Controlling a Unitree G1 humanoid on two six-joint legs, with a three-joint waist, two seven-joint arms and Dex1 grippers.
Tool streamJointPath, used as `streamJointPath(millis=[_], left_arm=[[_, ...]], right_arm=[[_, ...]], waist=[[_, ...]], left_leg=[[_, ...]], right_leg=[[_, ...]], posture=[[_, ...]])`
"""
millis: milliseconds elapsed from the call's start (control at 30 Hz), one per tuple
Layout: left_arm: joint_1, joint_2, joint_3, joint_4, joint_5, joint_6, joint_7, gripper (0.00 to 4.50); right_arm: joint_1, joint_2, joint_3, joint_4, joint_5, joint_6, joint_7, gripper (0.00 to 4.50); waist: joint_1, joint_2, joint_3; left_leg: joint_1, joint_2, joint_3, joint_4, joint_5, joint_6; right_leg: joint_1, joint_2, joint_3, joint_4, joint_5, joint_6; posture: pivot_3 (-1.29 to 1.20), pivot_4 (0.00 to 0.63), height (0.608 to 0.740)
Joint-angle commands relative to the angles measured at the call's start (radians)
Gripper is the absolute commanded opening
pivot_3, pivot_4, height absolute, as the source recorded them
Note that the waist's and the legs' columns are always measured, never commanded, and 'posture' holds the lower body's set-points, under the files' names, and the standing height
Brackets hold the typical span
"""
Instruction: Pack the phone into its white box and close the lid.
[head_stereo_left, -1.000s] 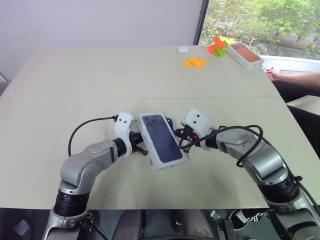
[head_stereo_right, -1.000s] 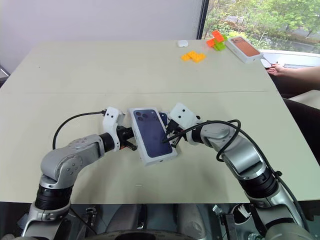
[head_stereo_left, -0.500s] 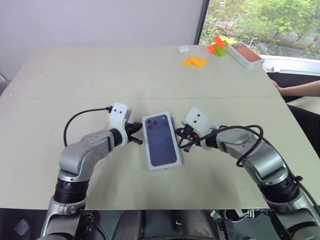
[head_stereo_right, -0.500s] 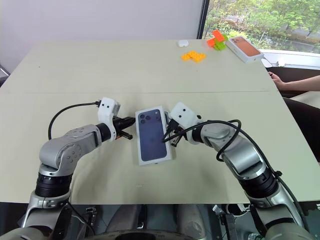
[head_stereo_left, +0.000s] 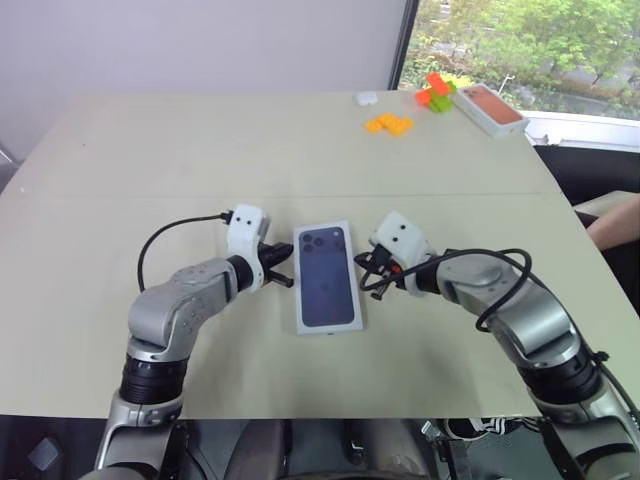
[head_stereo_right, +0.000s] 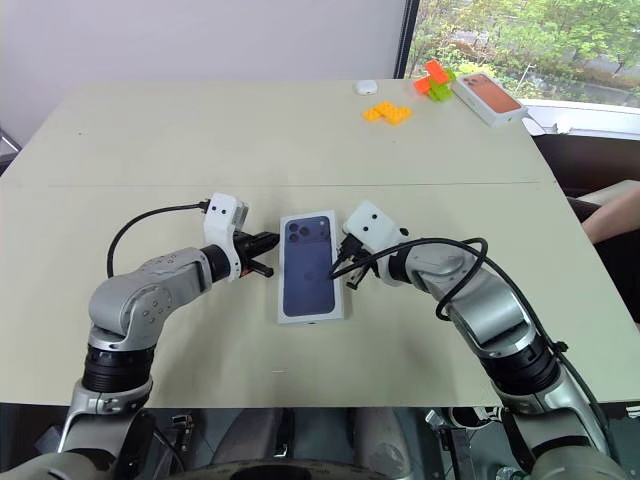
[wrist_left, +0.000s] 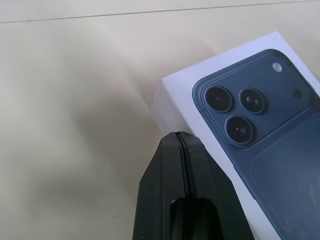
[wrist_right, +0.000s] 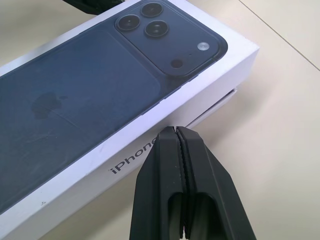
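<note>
The lid (head_stereo_left: 326, 278), white with a dark-blue phone printed on top, lies flat at the table's middle between my two grippers. A thin white edge (wrist_right: 220, 102) of the white box peeks out under its corner. The phone is hidden. My left gripper (head_stereo_left: 283, 279) is shut and empty, its tip (wrist_left: 180, 136) just off the lid's corner beside the printed camera cluster. My right gripper (head_stereo_left: 367, 283) is also shut and empty, with its tip (wrist_right: 175, 131) at the lid's long side wall (wrist_right: 150, 150). I cannot tell whether either tip touches the lid.
Far back right lie orange blocks (head_stereo_left: 388, 124), red and green blocks (head_stereo_left: 437, 92), a white box with a salmon-orange phone picture (head_stereo_left: 490, 108) and a small white object (head_stereo_left: 366, 98). A person's arm (head_stereo_left: 615, 220) shows at the right edge.
The lid was tilted up between my grippers and now lies flat on the table. My left gripper has come off it. The person's arm has drawn back towards the right edge.
</note>
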Motion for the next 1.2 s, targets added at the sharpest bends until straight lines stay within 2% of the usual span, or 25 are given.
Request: streamJointPath(millis=[33, 400, 867, 1033, 1200], left_arm=[[-0.029, -0.014, -0.021, -0.028, -0.007, -0.002, -0.01, 0.0], [-0.042, -0.029, -0.02, -0.032, 0.0, 0.009, -0.008, 0.0], [0.024, 0.018, 0.034, -0.062, 0.005, 0.017, -0.019, 0.0], [0.022, 0.01, 0.083, -0.09, -0.028, -0.02, -0.037, 0.0], [0.021, -0.014, 0.095, -0.148, -0.101, -0.037, -0.08, 0.0]], right_arm=[[-0.018, 0.003, -0.017, -0.019, 0.0, -0.011, 0.003, 0.06], [-0.019, 0.005, -0.025, -0.002, -0.014, -0.015, -0.001, 0.06], [-0.035, 0.011, -0.045, 0.031, -0.035, -0.027, -0.027, 0.06], [-0.045, 0.019, -0.096, 0.055, -0.044, -0.067, -0.049, 0.06], [-0.024, 0.019, -0.12, 0.032, -0.018, -0.122, -0.012, 0.06]], waist=[[0.0, 0.0, 0.0], [0.0, 0.0, 0.0], [0.0, 0.0, 0.0], [0.0, 0.0, 0.0], [0.0, 0.0, 0.0]], left_leg=[[0.0, 0.0, 0.0, 0.0, 0.0, 0.0], [0.0, 0.0, 0.0, 0.0, 0.0, -0.001], [0.0, 0.0, 0.0, 0.0, 0.0, -0.001], [0.0, 0.0, 0.0, 0.0, 0.0, -0.001], [-0.001, 0.0, 0.0, 0.0, 0.001, -0.001]], right_leg=[[0.0, 0.0, 0.0, 0.0, 0.0, 0.0], [0.0, 0.0, 0.0, 0.0, 0.0, 0.0], [0.0, 0.0, 0.0, 0.0, 0.0, 0.0], [0.0, 0.0, 0.0, 0.0, 0.0, 0.0], [0.0, 0.0, 0.0, 0.0, 0.0, 0.0]], posture=[[0.0, 0.15, 0.74], [0.0, 0.15, 0.74], [0.0, 0.15, 0.74], [0.0, 0.15, 0.74], [0.0, 0.15, 0.74]])
